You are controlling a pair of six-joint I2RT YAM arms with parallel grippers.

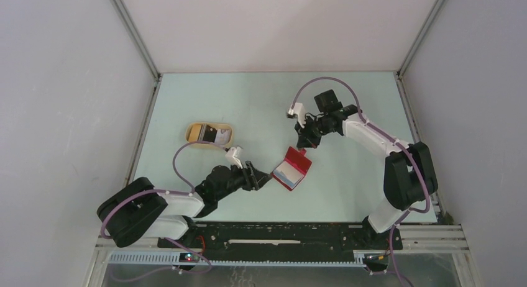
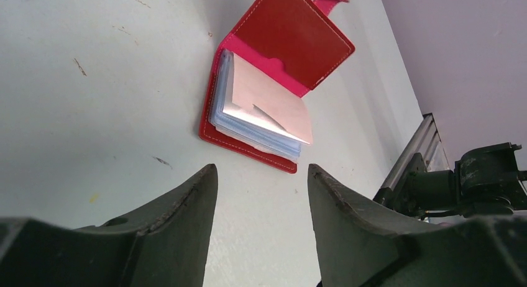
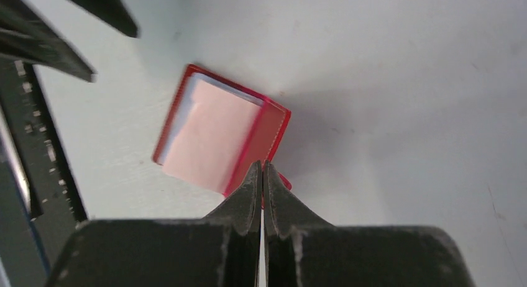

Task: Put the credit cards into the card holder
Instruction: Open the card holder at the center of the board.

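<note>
Broadly, the pale green desk point(image 1: 348, 100) carried a tan oval tray point(image 1: 190, 136) towards its far left and the red holder point(image 1: 292, 169) near its middle, well apart from each other. The left arm reached in low from the near left corner. The right arm bent in from the right side. The two arms met on opposite sides of the holder.

The holder lay open on the desk. Its lower cover was flat, and its upper cover point(image 2: 292, 35) stood tilted up off the stack of pale sleeves point(image 2: 267, 110) inside. The top sleeve looked pinkish white, with pale blue edges below it. No card could be made out in the sleeves.

The cards point(image 1: 214, 135) were in the tray: one golden-brown, with a whitish one and a dark one beside it. How they overlapped was too small to tell.

The left gripper point(image 1: 264, 178) sat low, just beside the holder's near edge. Its fingers were spread wide and touched nothing.

The right gripper point(image 1: 304, 144) hung over the holder's far edge. Its fingers were pressed tight together, clenched on the small red tab point(image 3: 283, 181) at the raised cover's rim.
</note>
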